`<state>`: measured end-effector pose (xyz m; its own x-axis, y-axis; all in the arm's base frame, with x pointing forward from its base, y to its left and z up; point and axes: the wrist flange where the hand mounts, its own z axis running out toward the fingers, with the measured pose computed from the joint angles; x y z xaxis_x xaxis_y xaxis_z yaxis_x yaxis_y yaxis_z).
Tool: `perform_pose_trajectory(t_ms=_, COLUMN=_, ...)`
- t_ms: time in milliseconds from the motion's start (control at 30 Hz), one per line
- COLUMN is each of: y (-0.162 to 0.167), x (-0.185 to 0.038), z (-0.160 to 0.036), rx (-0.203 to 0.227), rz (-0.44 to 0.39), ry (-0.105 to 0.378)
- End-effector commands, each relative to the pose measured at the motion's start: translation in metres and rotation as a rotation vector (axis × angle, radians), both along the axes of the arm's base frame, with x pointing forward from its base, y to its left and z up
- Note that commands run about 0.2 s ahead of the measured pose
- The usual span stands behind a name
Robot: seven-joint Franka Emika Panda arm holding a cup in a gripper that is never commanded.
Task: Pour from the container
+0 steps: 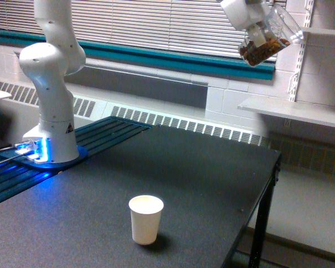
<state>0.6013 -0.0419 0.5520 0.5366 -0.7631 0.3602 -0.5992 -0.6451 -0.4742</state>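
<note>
- Landmark: a white paper cup [146, 219] stands upright on the dark speckled surface [201, 184], near the front edge, its mouth open and its inside pale.
- Gripper [261, 34]: the white end of the arm hangs high above the cup and toward the exterior view's right, at the top of the frame; its jaws are closed against the sides of the container, one white finger [259, 38] showing across the clear wall.
- Container [271, 38]: a small clear rounded jar, held in the air well apart from the cup, far above it and to the exterior view's right. It is tilted, one end lower and toward the exterior view's left, the other end higher and toward the right.
- Contents: brown nut-like pieces [258, 53] lie gathered in the jar's lower end; the upper end looks clear.
- Robot base [49, 111]: the white column of the arm rises behind the cup and to the exterior view's left, seated on a plate lit blue.
- Background: a radiator grille [184, 124] runs along the wall behind the surface, below window blinds [156, 22]; a pale shelf [301, 111] projects from the wall beyond the cup, to the exterior view's right.
</note>
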Motion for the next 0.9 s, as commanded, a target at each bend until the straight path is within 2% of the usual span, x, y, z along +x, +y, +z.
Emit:
perform_pose_trajectory(t_ms=33, y=0.001, x=-0.001, z=-0.001, rx=-0.011, rz=-0.002, ry=0.001)
perform_pose_trajectory(t_ms=100, y=-0.003, x=-0.002, z=0.0, rx=-0.024, rz=-0.006, ry=-0.007)
perform_pose_trajectory(t_ms=200, y=-0.026, x=-0.005, z=0.0, rx=-0.025, rz=-0.046, ry=-0.01)
perform_pose_trajectory(t_ms=633, y=-0.041, x=-0.016, z=-0.003, rx=-0.029, rz=-0.086, ry=-0.016)
perform_pose_trajectory(t_ms=900, y=-0.052, x=-0.031, z=-0.014, rx=-0.041, rz=-0.124, ry=-0.003)
